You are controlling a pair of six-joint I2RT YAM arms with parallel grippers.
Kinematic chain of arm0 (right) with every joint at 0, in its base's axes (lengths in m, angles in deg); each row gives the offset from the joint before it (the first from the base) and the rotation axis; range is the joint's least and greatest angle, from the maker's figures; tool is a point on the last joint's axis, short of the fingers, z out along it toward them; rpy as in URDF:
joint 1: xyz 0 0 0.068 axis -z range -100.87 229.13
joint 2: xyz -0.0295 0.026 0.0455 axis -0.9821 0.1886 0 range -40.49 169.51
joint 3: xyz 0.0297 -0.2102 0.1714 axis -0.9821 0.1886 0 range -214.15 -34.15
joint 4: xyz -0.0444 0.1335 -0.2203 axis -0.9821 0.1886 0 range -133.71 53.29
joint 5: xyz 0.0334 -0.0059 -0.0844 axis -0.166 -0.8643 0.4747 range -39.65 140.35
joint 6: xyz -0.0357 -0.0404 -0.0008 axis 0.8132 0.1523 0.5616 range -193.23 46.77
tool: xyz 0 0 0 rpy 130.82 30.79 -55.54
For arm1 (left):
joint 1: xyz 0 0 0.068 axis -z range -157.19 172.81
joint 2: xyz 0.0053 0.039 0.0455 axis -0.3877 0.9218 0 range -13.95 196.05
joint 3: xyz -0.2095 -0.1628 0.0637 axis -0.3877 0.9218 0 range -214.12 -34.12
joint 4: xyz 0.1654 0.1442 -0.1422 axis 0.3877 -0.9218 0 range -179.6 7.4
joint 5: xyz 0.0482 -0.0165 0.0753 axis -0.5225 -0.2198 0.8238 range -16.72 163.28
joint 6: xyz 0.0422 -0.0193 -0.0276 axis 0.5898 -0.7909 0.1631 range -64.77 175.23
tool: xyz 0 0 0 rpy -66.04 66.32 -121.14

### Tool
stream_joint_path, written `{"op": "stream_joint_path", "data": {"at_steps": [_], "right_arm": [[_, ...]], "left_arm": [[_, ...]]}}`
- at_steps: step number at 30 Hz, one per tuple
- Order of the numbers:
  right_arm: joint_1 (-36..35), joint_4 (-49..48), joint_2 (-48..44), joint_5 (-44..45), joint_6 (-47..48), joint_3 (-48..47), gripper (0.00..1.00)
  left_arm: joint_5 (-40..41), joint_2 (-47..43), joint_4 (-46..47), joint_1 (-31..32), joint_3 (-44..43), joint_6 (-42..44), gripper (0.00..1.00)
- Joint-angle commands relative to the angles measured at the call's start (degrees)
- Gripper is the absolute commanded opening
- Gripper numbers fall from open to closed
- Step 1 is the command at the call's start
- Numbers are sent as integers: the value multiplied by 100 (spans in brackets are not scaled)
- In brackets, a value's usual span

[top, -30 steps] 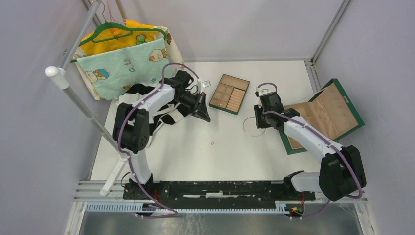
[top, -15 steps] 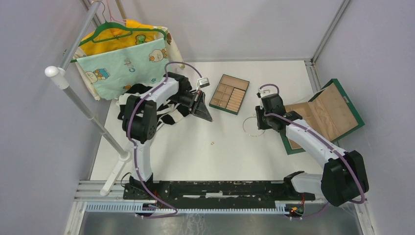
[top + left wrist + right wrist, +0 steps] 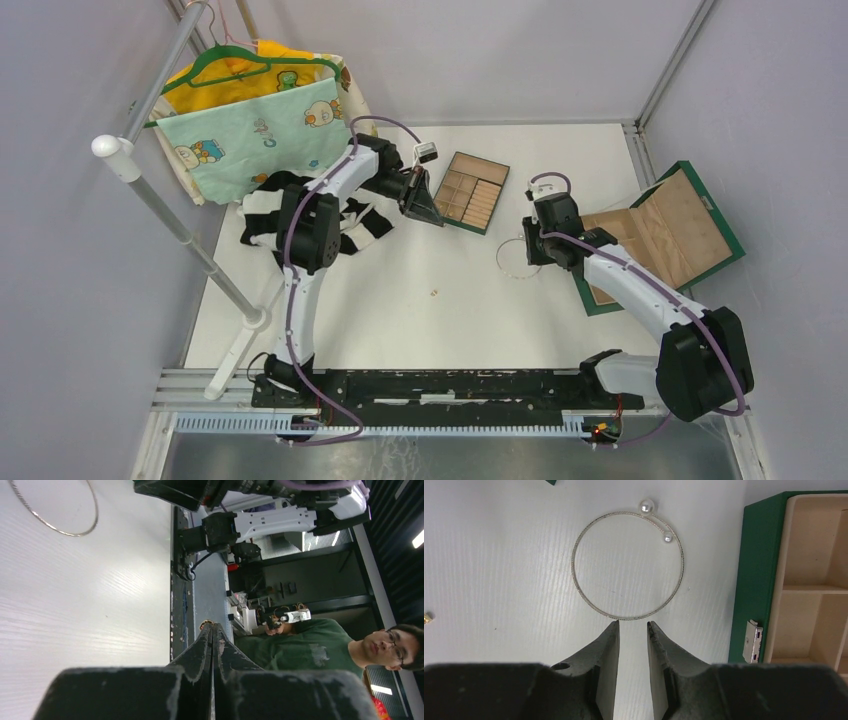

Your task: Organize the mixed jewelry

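Note:
A thin silvery wire hoop (image 3: 518, 258) with two pearl beads lies on the white table. In the right wrist view the hoop (image 3: 572, 565) is just beyond my right gripper (image 3: 632, 625), which is open a narrow gap and empty; from above the gripper (image 3: 529, 253) sits at the hoop's right rim. My left gripper (image 3: 430, 208) hovers at the near left edge of the tan compartment tray (image 3: 470, 190). Its jaws are shut, with a tiny gold piece (image 3: 206, 623) pinched at the tips. Another tiny gold piece (image 3: 434, 293) lies loose on the table; it also shows in the right wrist view (image 3: 426, 618).
An open green box (image 3: 700, 220) with tan lining lies at the right. A green-rimmed box wall (image 3: 754, 565) with a metal latch stands right of the hoop. Striped cloth (image 3: 265, 205) and hanging clothes (image 3: 250, 110) on a rack are at the far left.
My left gripper has risen a little and turned near the tray's left edge, still shut. The right gripper has hardly moved.

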Motion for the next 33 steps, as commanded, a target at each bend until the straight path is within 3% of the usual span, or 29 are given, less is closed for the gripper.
{"op": "stream_joint_path", "data": {"at_steps": [1,3,4,6,7,9,12,23,33], "right_arm": [[3,-108,-111,221,-9,-71,32],[7,-99,-103,251,-42,-81,32],[3,-100,-89,259,-62,-89,32],[3,-94,-63,257,-118,-103,32],[7,-106,-43,251,-139,-107,32],[7,-95,8,257,-165,-138,32],[1,-123,54,243,-204,-166,32],[5,-80,361,252,-109,-430,32],[4,-116,491,243,-141,-458,32]], "left_arm": [[177,327,5,14,-892,-733,2],[410,378,453,8,-978,-1292,2],[856,304,974,39,-931,-2160,2],[2778,-327,3115,200,-147,-4338,2],[3485,-678,3900,236,276,-4759,2],[3831,-944,4764,184,649,-5428,2],[4211,-662,4573,197,165,-5613,2],[5863,-323,5121,278,15,-6305,2],[6370,156,4903,453,-273,-6165,2]]}}
